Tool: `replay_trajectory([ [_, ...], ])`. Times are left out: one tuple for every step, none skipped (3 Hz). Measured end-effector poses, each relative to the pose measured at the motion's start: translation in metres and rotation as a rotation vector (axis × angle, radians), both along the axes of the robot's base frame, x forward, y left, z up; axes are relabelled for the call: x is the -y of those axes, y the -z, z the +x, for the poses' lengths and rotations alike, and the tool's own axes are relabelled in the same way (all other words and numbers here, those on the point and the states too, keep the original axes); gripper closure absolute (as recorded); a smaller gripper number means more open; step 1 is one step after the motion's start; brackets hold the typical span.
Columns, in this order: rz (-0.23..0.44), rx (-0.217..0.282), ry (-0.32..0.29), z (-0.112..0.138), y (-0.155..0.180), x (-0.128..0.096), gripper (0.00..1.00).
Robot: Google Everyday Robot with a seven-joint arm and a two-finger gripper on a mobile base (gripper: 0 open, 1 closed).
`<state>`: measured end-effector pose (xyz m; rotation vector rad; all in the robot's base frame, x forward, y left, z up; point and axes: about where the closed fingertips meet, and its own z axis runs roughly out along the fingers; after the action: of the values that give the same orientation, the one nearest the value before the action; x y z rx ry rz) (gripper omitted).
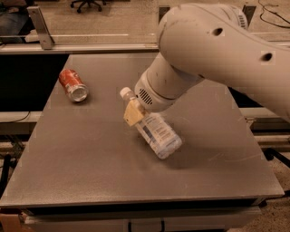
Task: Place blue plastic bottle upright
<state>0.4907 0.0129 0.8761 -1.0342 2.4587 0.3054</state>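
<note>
Gripper (135,115) sits mid-table, jaws pinching the bottle (159,134) at the shoulder, just below the cap; only one finger (132,113) is visible. Bottle is held tilted, cap toward the can (72,84), base toward the front-right. To stand it: keep the grip firm, pivot about the base, raise the cap slowly, and release only once the base sits flat.

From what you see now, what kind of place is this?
Probably a robotics lab or office: a grey table, a wheeled chair base behind it, cables on the floor. The gripper is at the neck of the blue plastic bottle.
</note>
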Motion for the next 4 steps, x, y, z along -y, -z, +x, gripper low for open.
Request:
replay_trajectory([
  [0.130, 0.081, -0.058, 0.011, -0.024, 0.001, 1.00],
  [0.292, 0.141, -0.093, 0.013, -0.050, 0.006, 1.00],
  [0.471, 0.181, -0.140, 0.007, -0.070, 0.006, 1.00],
  [0.670, 0.247, -0.224, 0.000, -0.093, 0.008, 1.00],
])
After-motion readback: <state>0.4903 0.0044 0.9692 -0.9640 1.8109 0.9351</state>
